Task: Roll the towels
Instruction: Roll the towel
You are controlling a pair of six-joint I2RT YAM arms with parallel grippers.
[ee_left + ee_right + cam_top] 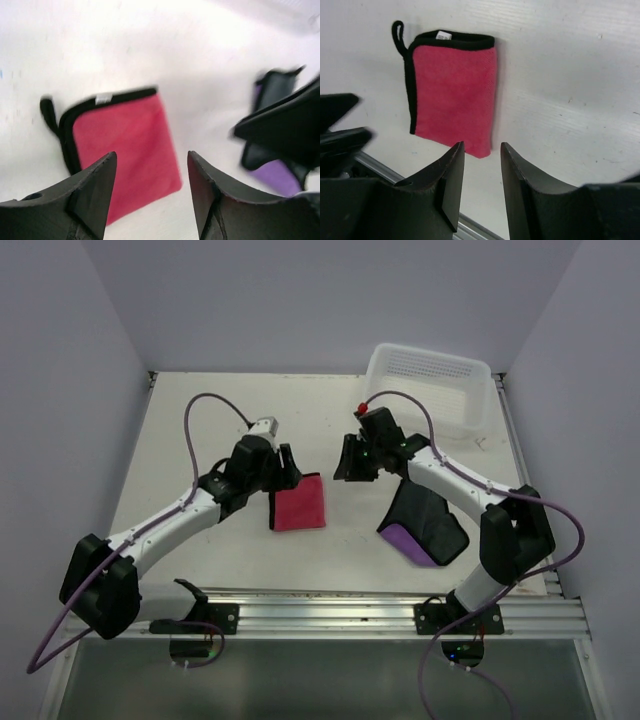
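Observation:
A pink-red towel [299,503] with black trim lies flat and folded on the white table, also in the left wrist view [127,145] and the right wrist view [454,85]. A purple towel [412,542] with black fabric lies crumpled under the right arm, seen blurred from the left wrist [272,172]. My left gripper [288,468] hovers over the pink-red towel's upper left, open, nothing between its fingers [152,156]. Right of that towel my right gripper [350,462] hangs above bare table, open and holding nothing [482,146].
A white perforated basket [428,383] stands at the back right. A metal rail [380,615] runs along the table's near edge. Grey walls enclose the table on three sides.

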